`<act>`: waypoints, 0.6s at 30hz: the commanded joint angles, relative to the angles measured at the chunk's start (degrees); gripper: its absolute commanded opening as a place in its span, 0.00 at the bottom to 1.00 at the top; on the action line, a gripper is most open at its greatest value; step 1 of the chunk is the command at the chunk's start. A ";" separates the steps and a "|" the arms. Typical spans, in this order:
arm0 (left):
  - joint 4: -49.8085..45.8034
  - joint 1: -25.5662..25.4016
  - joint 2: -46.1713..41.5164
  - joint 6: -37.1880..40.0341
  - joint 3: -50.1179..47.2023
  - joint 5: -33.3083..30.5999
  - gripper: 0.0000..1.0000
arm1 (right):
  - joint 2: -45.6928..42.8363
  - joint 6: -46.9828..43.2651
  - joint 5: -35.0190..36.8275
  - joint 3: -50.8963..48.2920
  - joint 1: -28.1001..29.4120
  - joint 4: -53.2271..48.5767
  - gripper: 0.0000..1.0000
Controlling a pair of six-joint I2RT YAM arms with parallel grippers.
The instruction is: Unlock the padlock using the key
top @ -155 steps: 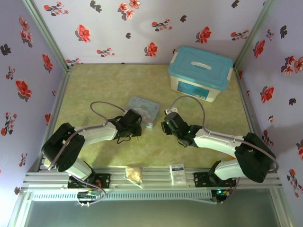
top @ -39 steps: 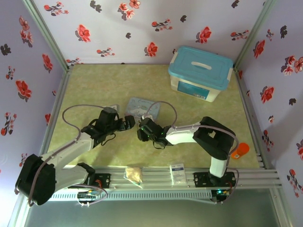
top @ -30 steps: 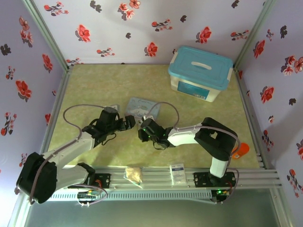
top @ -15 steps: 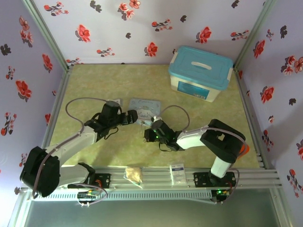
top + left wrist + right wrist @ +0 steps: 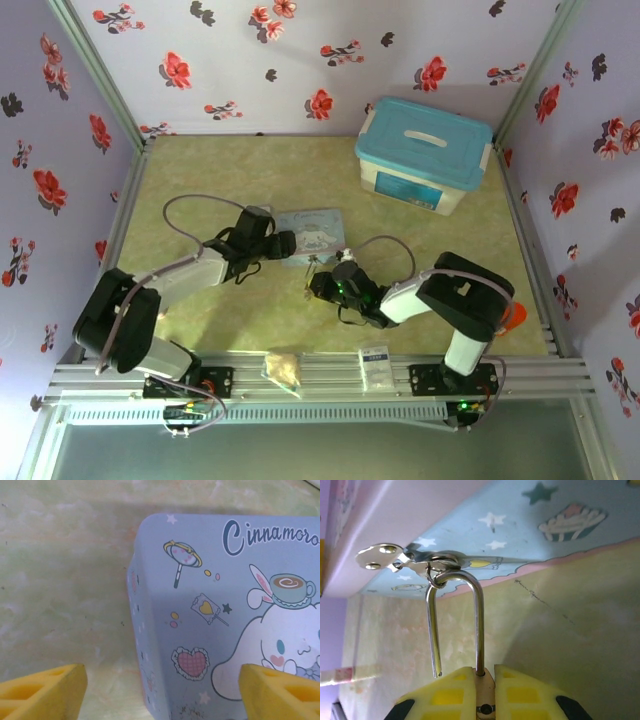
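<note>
The padlock [image 5: 479, 630] sits at the near edge of the tin [image 5: 530, 525]. Its body is pinched in the right claw [image 5: 484, 677] and mostly hidden. Its shackle points toward the tin and hooks through the hasp [image 5: 385, 557] ring, with one leg free. The left claw [image 5: 160, 690], fingers apart, hovers at the tin's left edge over the bench [image 5: 60, 580].

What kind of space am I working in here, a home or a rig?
Likely a staged robot test booth, not a home: flower-papered walls box in a green tabletop, an aluminium frame rail runs along the near edge, with a teal-lidded storage box as prop.
</note>
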 commanded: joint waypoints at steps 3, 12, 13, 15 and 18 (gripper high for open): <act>-0.19 -0.74 2.83 3.10 1.58 -5.88 0.73 | 8.55 9.21 2.09 -1.89 -0.25 16.35 0.00; -0.10 -0.74 4.83 3.44 1.00 -7.11 0.68 | 11.42 13.91 8.16 -4.23 -0.13 20.73 0.00; -0.18 -0.74 4.83 3.48 0.95 -7.31 0.66 | 11.77 14.66 9.25 -4.68 -0.15 21.79 0.00; 0.03 -0.74 4.93 3.51 0.67 -7.58 0.64 | 12.74 16.38 11.03 -4.95 -0.21 23.74 0.00; -0.41 -0.74 5.73 3.94 0.81 -7.66 0.57 | 13.73 18.23 13.87 -4.76 0.08 25.46 0.00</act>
